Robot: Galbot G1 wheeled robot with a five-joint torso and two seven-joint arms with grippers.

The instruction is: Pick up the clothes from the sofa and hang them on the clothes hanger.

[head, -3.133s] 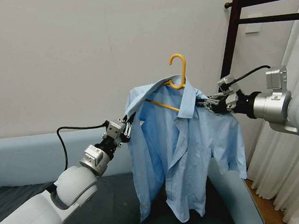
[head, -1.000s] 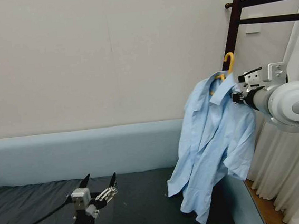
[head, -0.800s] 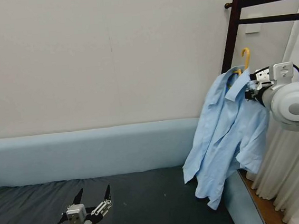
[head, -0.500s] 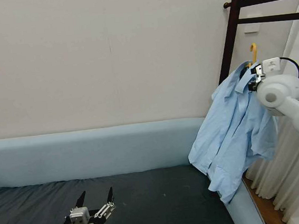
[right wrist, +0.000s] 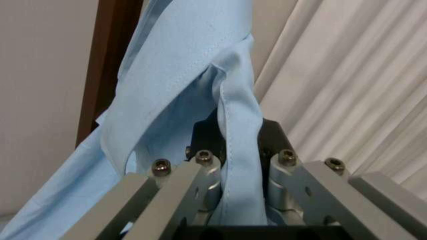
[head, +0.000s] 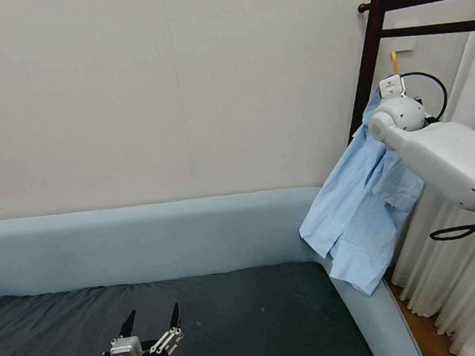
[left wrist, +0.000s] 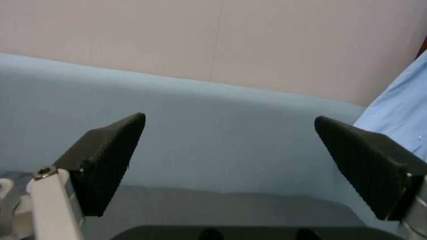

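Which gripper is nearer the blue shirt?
Right. The right gripper is shut on the blue shirt beside the wooden rack; the left gripper hangs open low over the sofa seat, well apart from it.

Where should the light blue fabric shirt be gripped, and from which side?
Probably the doubled fold at the top of the light blue fabric shirt, where the right tool is shut: the rest hangs loose below. Come from the robot's side; the dark wooden post and white curtain stand behind.

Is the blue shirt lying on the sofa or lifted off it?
Lifted: the shirt hangs beside the dark rack, its fabric pinched in the right gripper.
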